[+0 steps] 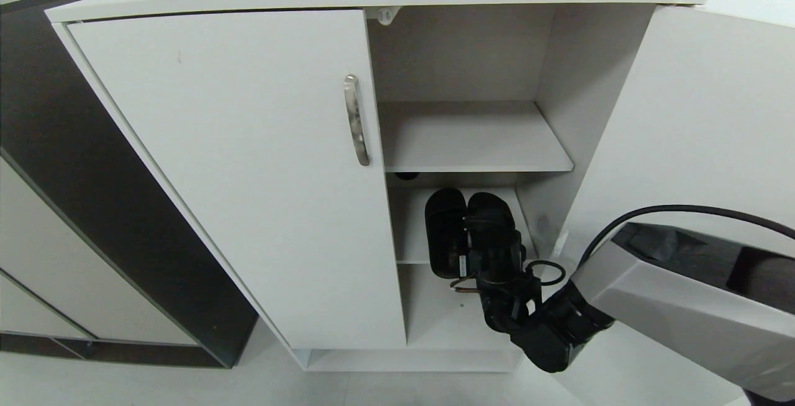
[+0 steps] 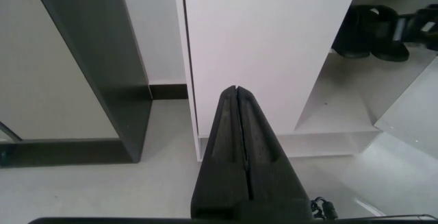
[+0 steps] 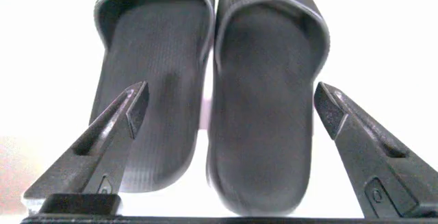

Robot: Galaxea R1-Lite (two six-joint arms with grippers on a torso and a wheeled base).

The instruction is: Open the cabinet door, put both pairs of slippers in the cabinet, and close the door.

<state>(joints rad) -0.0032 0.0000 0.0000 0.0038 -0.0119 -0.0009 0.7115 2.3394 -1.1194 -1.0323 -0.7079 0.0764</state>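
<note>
Wide-spread right gripper [image 3: 229,90] low inside cabinet [image 1: 584,83], at heels of black slippers [image 3: 154,114]

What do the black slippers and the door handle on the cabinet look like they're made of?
Black slippers: probably soft foam or rubber, with a matte finish and a fine ribbed texture across the footbeds. Door handle: looks like metal with a satin silver finish, judging by the bright highlight along its curved bar.

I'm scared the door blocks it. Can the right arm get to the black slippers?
Probably yes: the right door stands open, and the right gripper, fingers open, sits just before the black slippers, nothing between.
</note>
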